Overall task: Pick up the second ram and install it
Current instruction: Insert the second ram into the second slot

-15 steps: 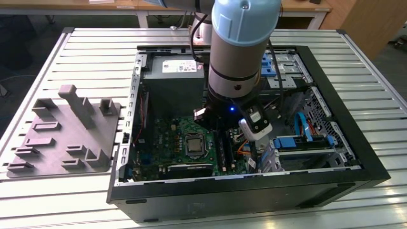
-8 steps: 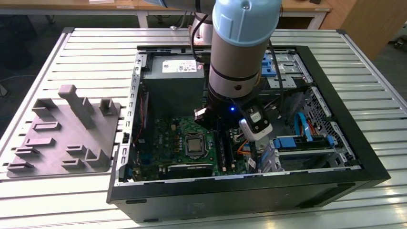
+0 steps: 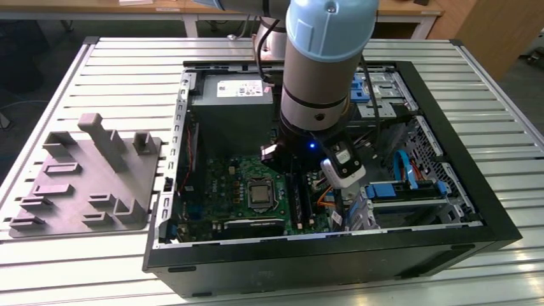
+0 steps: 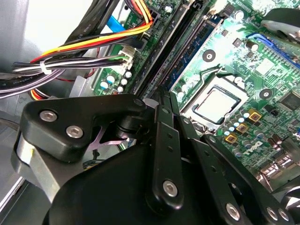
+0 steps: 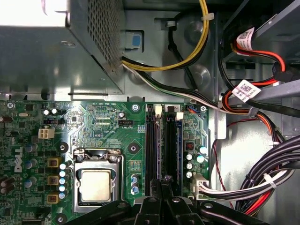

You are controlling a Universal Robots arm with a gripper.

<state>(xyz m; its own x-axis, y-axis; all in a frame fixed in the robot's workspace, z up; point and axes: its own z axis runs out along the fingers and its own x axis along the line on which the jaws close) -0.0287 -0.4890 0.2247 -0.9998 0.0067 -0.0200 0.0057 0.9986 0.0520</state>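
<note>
At three o'clock from the processor in the exterior view, we judge the closed, empty gripper, above the slotted second ram, might press off-centre, leaving one end unlatched.

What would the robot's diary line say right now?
gripper: shut, over memory slots | blue ram: in slot, near gripper | case: open

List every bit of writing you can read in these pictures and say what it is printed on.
Only "DELL" reads clearly enough to quote, in white on the green motherboard.
Print on the white sticker on the grey metal power supply box: too small to read.
Print and barcodes on the white paper cable tags: blurred.
Fine white lettering printed across the green motherboard: too small to read.
</note>
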